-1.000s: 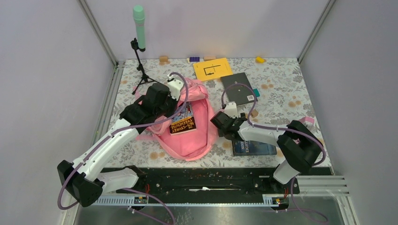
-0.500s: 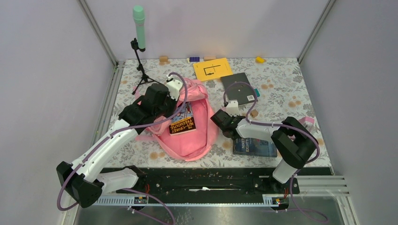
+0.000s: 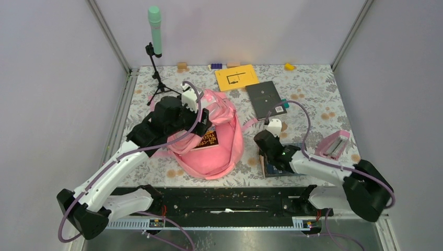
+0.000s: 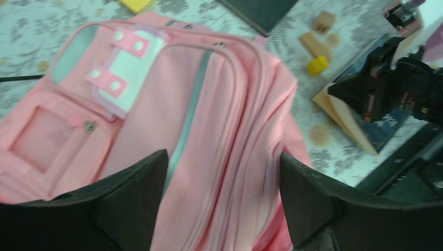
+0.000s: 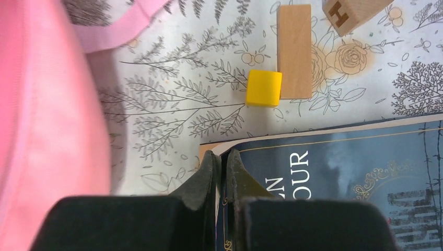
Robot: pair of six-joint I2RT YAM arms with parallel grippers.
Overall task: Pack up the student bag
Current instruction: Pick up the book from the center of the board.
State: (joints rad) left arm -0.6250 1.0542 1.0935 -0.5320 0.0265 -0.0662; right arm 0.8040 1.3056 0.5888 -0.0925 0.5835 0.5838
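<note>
The student bag (image 3: 222, 151) is a big pink backpack lying mid-table, with an orange-lettered book (image 3: 210, 139) showing in its mouth. Just above its back left part hangs my left gripper (image 3: 201, 121). In the left wrist view the left gripper (image 4: 223, 175) stands open over the bag's (image 4: 209, 99) pink folds, holding nothing. My right gripper (image 3: 267, 156) is down at the corner of a dark blue book (image 3: 286, 166) to the right of the bag. In the right wrist view the right gripper (image 5: 222, 162) is shut on that book's (image 5: 339, 167) cover edge.
A black notebook (image 3: 266, 97) and a yellow book (image 3: 236, 77) lie behind the bag. A pink pencil case (image 3: 334, 145) sits at the right. A microphone stand (image 3: 155, 57) rises at the back left. A yellow cube (image 5: 264, 88) and a wooden block (image 5: 294, 49) lie just beyond the blue book.
My left gripper has opened and let go of the bag. The right arm stayed at the blue book and shut on its cover.
</note>
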